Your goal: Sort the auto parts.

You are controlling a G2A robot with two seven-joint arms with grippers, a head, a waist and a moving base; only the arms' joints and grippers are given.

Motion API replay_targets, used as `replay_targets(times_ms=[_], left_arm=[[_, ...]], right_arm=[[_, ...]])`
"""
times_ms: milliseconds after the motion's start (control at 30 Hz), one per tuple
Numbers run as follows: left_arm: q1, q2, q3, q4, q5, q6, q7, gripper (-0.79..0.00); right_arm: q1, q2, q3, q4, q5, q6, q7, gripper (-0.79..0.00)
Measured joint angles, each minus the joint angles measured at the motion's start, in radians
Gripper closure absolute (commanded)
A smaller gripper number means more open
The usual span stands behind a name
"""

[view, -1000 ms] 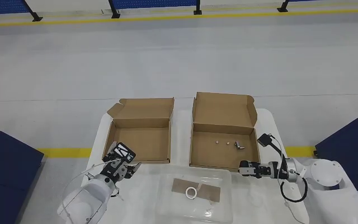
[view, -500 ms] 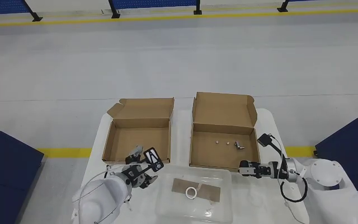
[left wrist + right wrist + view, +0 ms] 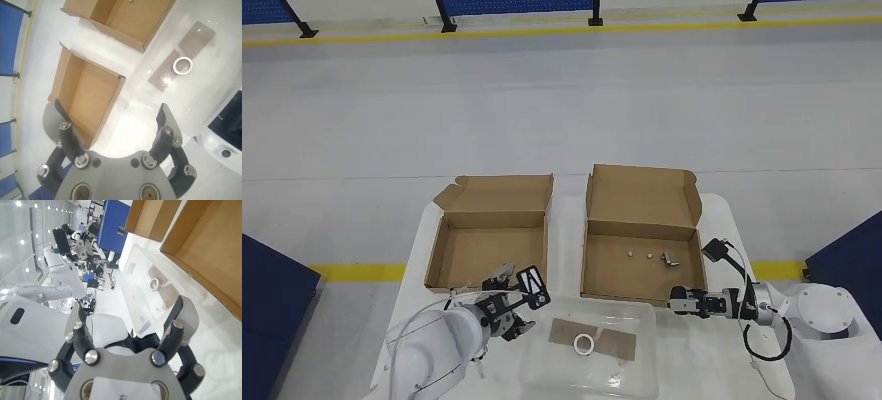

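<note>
A white table (image 3: pixel 566 255) carries two open cardboard boxes side by side along its far edge. The left box (image 3: pixel 487 258) sits toward the far left corner with a bare floor, and the right box (image 3: pixel 622 278) sits toward the far right corner. Both have their lids folded back.

A clear plastic bin (image 3: pixel 542 370) sits at the middle of the front edge, just in front of the gap between the boxes. A flat brown cardboard sheet (image 3: pixel 617 340) lies on its floor.

The left gripper (image 3: pixel 113 115) hangs over the bare strip of table between the left box's front wall and the bin's left end. Its claw is spread wide and holds nothing. The right gripper (image 3: pixel 126 313) is held well up near the table's right edge, just off the right box's front right corner and beside the bin's right end. Its claw is likewise wide and holds nothing.

A white ring (image 3: pixel 182 66) lies flat inside the bin, near the middle of the cardboard sheet. Three small metal parts (image 3: pixel 649 254) lie in a loose row across the far half of the right box's floor, apart from one another.
</note>
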Motion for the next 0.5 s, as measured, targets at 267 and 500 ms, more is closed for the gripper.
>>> replay_targets(times_ms=[267,500], left_arm=[[-0.23,0.028,0.353,0.093,-0.09,0.221,-0.261,-0.785],[-0.634,0.03,0.677,0.261,-0.406,0.389,-0.42,-0.785]], right_arm=[[0.0,0.0,0.0,0.0,0.0,0.0,0.0,-0.785],[0.0,0.0,0.0,0.0,0.0,0.0,0.0,-0.785]])
